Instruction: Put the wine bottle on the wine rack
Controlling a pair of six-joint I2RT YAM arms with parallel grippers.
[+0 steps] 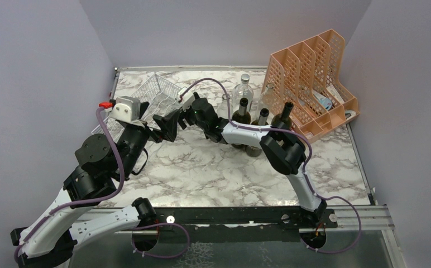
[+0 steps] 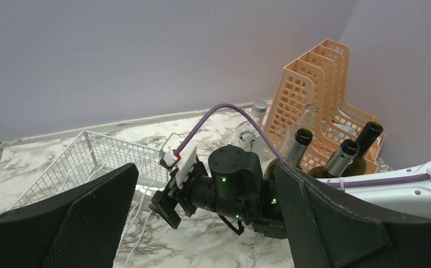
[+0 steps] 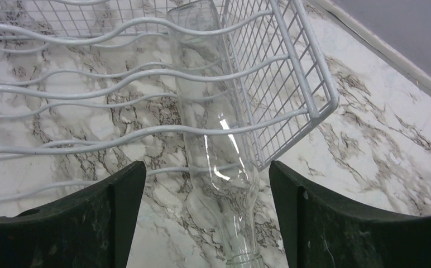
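Wine bottle (image 3: 219, 139) lies lengthwise in the wine rack (image 3: 90, 72), neck toward the widely spread right pincer (image 3: 205, 170)

- The bench (image 1: 202, 173) has a white marble-patterned top with grey veins, faintly glossy.
- Plain pale lilac-grey walls close it in: a back wall (image 1: 224, 28), a left wall (image 1: 29, 84) and a right wall (image 1: 408, 111).
- A pale trim strip (image 1: 191, 67) runs along the bench's far edge.
- A dark metal rail (image 1: 235, 215) lines the near edge.
- The light is soft and even.
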